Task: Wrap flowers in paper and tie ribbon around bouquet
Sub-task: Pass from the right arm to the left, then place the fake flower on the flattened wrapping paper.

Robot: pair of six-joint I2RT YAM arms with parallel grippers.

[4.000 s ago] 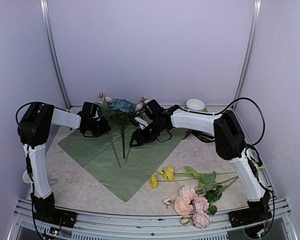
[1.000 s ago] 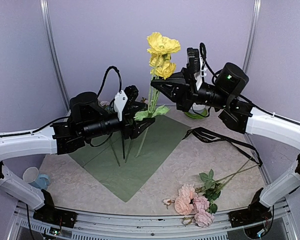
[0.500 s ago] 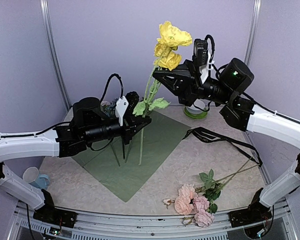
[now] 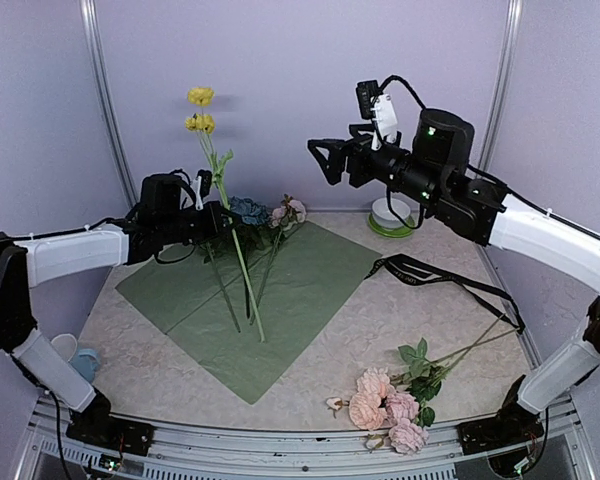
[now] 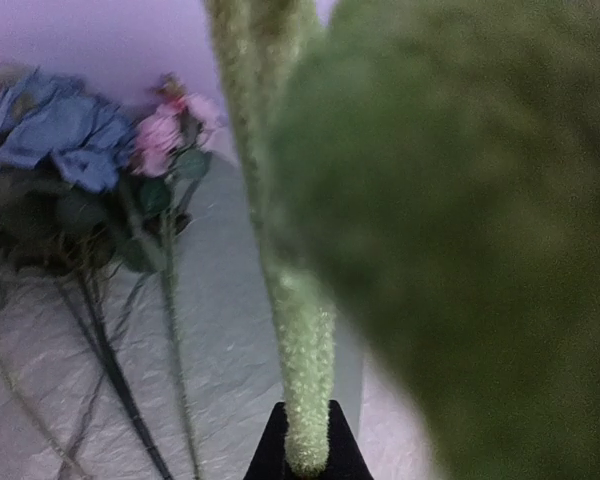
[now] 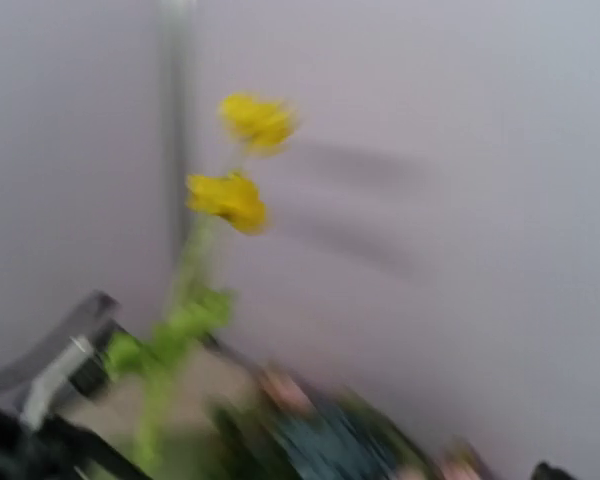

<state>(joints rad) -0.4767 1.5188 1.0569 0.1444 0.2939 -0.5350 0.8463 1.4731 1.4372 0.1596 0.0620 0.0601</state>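
Pale marbled worktop [image 4: 130,360] fills the floor of a lilac-walled booth. Nearest the front edge, right of centre, lies a bunch of pink roses [image 4: 385,410], its leafy green stems running off to the right, clear of the paper. At the near left edge stands a small paper cup [image 4: 62,348].

Further in, a sheet of sage green paper [image 4: 280,300] lies flat as a diamond across the middle. To its right, a black ribbon [image 4: 420,272] trails in loose loops over the bare worktop, apart from the sheet.

The left tool [image 4: 218,222] hovers over the far left part of the paper, clamped tight on the stem of the yellow flowers [image 4: 200,110]. The blooms stand high above it, while the stem's lower end slants down to touch the green sheet. In the left wrist view the fuzzy green stem [image 5: 305,380] sits pinched between the black fingertips [image 5: 265,462], with a blurred leaf [image 5: 460,250] filling the right side.

Just behind, at the far corner of the paper, lie a blue hydrangea [image 4: 248,210] and small pink blooms, their stems stretching back over the sheet.

Near the back wall rests a white round thing on a green base [image 4: 390,215]; what it is I cannot tell.

The right tool [image 4: 327,162] hangs high in the air over the far side, jaws spread wide with nothing between them. Its wrist view is blurred and shows the yellow blooms [image 6: 228,197].
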